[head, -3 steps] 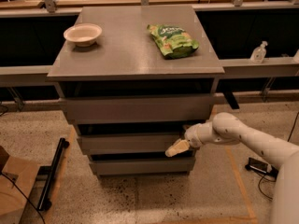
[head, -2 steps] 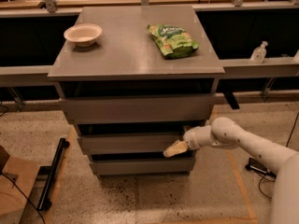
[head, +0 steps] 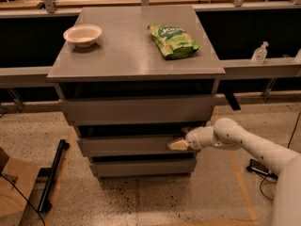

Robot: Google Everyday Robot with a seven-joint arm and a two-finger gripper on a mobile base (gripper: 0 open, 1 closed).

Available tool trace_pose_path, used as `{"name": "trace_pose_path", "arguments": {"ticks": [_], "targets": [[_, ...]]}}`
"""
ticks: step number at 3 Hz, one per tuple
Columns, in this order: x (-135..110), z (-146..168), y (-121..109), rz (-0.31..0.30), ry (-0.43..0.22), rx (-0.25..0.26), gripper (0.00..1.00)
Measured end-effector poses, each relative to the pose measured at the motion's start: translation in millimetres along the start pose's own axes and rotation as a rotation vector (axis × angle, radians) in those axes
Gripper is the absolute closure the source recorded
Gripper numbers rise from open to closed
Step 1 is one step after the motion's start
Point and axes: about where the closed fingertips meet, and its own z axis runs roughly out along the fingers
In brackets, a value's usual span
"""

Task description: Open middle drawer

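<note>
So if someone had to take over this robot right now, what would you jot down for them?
Hand: at the right end of the middle drawer, on the upper edge of its front.
Middle drawer: looks shut or barely out; none of its inside shows.
Done: the hand is placed at the drawer.
Left: pull the drawer out, probably straight towards the camera.
Also: a bowl and a green bag sit on the cabinet top, away from the hand.
</note>
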Motion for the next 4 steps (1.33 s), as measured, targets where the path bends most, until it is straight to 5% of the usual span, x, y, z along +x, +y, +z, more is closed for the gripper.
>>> {"name": "trace_pose_path", "arguments": {"ticks": [2, 3, 4], "targets": [[-3.7, -3.4, 0.9, 0.0, 0.0, 0.0, 0.95], [-4.1, -3.8, 1.0, 0.0, 0.0, 0.0, 1.0], [10.5, -10.6, 26.9, 0.019, 0.046, -0.027, 1.0]]}}
